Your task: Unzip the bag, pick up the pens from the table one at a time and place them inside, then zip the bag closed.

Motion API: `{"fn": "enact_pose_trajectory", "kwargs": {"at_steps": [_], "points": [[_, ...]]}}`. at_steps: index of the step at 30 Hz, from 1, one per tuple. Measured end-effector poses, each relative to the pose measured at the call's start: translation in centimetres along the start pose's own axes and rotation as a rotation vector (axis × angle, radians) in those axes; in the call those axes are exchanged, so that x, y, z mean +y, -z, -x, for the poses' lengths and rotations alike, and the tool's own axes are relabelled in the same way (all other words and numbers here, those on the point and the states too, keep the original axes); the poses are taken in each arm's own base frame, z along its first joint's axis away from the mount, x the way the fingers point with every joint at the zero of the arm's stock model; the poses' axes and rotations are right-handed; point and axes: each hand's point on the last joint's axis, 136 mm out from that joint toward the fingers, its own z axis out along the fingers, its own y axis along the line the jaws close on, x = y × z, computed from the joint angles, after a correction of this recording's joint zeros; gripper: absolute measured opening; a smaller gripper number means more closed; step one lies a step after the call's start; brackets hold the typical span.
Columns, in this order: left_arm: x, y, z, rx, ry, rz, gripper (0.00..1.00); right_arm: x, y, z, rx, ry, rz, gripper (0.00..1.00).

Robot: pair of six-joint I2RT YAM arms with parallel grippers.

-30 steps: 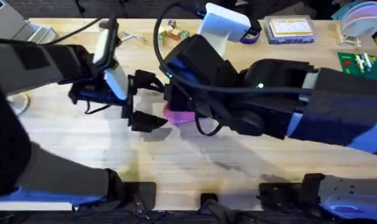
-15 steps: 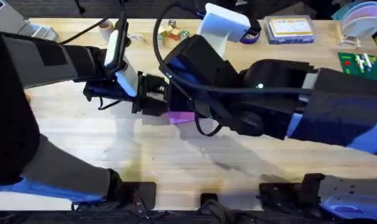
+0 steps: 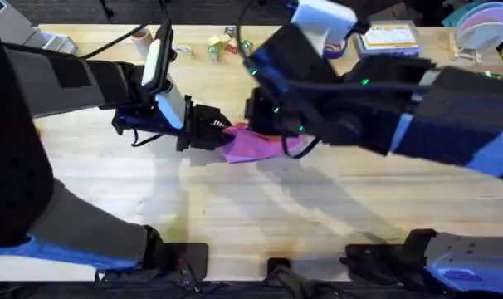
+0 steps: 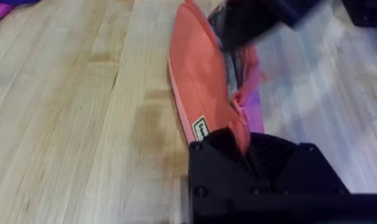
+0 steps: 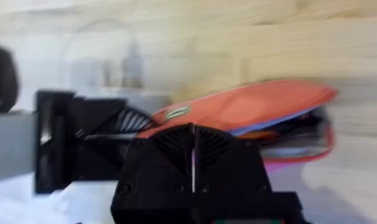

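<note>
While our left gripper (image 3: 221,133) clamps the left end of the bag (image 3: 264,145) on the table (image 3: 235,208), our right gripper (image 5: 191,155) presses its fingers together over the bag's open top

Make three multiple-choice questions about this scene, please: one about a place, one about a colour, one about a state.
1. Where does the bag lie?
A. on the table, near its middle
B. at the near edge, beside the arm bases
C. on the far right corner

2. What colour is the bag seen from overhead?
A. green
B. pink
C. black

3. What is the left end effector doing?
A. hanging open above the bag
B. resting on bare wood far from the bag
C. clamping one end of the bag

Answers:
1 A: the bag rests on the table between the two arms.
2 B: its fabric shows pink.
3 C: the left end effector is closed on the fabric at the bag's end.
</note>
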Motion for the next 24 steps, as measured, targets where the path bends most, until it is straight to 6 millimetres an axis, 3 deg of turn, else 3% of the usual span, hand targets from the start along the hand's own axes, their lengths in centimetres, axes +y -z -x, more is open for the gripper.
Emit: {"fn": "enact_pose_trajectory", "kwargs": {"at_steps": [5, 10, 14, 17, 19, 23, 24], "points": [[0.0, 0.0, 0.0, 0.0, 0.0, 0.001, 0.047, -2.7, -0.6, 2.3, -0.02, -0.02, -0.052, 0.03], [0.0, 0.0, 0.0, 0.0, 0.0, 0.001, 0.045, -4.4, -1.0, 3.0, 0.009, -0.013, -0.063, 0.03], [0.0, 0.0, 0.0, 0.0, 0.0, 0.001, 0.045, -3.5, -0.9, 2.3, 0.062, 0.063, 0.0, 0.03], [0.0, 0.0, 0.0, 0.0, 0.0, 0.001, 0.045, -0.9, 1.9, 1.8, 0.07, 0.159, 0.135, 0.031], [0.0, 0.0, 0.0, 0.0, -0.001, 0.001, 0.045, 0.2, 4.0, 2.0, 0.041, 0.194, 0.195, 0.239], [0.1, 0.0, 0.0, 0.0, -0.003, 0.002, 0.045, 1.1, 7.2, 1.2, 0.03, 0.249, 0.255, 0.817], [0.1, 0.0, 0.0, 0.0, -0.003, 0.002, 0.045, 0.7, 7.6, -0.3, 0.074, 0.275, 0.243, 0.992]]}}
